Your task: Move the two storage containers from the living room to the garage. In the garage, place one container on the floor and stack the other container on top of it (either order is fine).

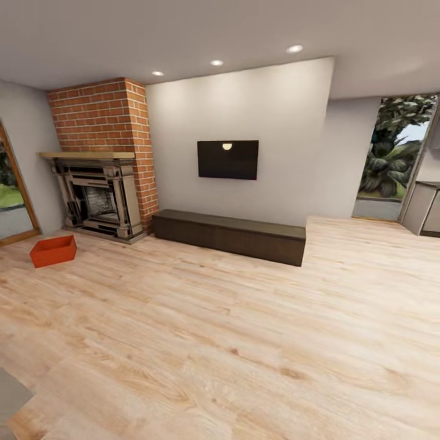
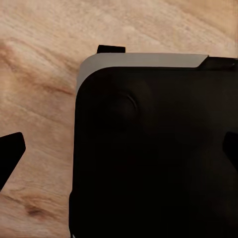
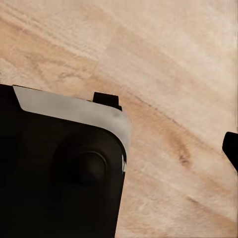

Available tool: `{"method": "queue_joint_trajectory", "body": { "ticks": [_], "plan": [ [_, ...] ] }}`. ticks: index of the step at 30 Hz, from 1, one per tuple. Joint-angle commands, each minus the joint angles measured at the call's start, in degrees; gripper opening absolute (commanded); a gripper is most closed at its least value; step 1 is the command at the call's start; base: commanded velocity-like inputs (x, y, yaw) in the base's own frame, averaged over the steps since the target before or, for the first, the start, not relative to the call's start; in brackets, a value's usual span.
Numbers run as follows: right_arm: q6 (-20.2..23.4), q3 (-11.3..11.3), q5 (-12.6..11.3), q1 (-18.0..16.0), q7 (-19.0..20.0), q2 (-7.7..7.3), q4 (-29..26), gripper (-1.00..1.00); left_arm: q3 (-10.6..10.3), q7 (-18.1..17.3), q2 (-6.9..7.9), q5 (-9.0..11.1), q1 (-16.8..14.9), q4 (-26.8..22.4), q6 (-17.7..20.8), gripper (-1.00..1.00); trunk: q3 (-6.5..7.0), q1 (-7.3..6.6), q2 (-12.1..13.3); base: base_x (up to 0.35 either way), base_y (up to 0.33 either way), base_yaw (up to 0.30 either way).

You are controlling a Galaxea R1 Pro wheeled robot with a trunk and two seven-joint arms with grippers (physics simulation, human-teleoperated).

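One orange-red storage container [image 1: 53, 250] sits on the light wood plank floor [image 1: 232, 330] of the living room, far off at the left in the head view, just in front of the dark fireplace [image 1: 98, 201]. It is upright and looks empty. My left gripper [image 2: 119, 153] hangs open over my own dark base [image 2: 153, 148], one fingertip [image 2: 11, 156] showing at each side of the left wrist view, nothing between them. My right gripper [image 3: 119, 151] also looks open and empty, with one fingertip [image 3: 231, 148] at the frame's edge and the other lost against the base.
A brick chimney [image 1: 104, 116] rises above the fireplace. A long low dark bench [image 1: 229, 235] runs along the white wall under a wall TV [image 1: 227, 159]. A glass door [image 1: 12, 195] is at far left, a window and cabinet [image 1: 428, 208] at far right.
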Motion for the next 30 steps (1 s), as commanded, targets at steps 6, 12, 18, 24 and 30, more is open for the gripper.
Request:
{"method": "queue_joint_trajectory", "body": {
  "ticks": [6, 12, 18, 24, 30],
  "plan": [
    [-0.3, 0.5, -0.5, -0.1, 0.0, 0.03, 0.2, 1.0, 0.0, 0.0, 0.0, 0.4, 0.0, 0.0, -0.1, 1.0, -0.06, 0.03, 0.0, 0.321, 0.0, 0.264],
    [-0.3, 0.5, -0.5, -0.1, 0.0, 0.02, 0.2, 1.0, 0.0, 0.0, 0.0, 0.4, 0.0, 0.0, -0.1, 1.0, -0.06, 0.03, 0.0, 0.321, 0.0, 0.269],
    [-0.3, 0.5, -0.5, -0.1, 0.0, -0.04, 0.2, 1.0, 0.0, 0.0, 0.0, 0.4, 0.0, 0.0, -0.1, 1.0, -0.06, 0.03, 0.0, 0.321, 0.0, 0.269],
    [-0.4, 0.5, -0.5, -0.1, 0.0, -0.15, 0.2, 1.0, 0.0, 0.0, 0.0, 0.4, 0.0, 0.0, -0.1, 1.0, -0.06, 0.03, 0.0, 0.321, 0.0, 0.145],
    [-0.4, 0.5, -0.5, -0.1, 0.0, -0.2, 0.2, 1.0, 0.0, 0.0, 0.0, 0.4, 0.0, 0.0, -0.1, 1.0, -0.06, 0.03, 0.0, 0.321, 0.0, 0.01]
  ]
}}
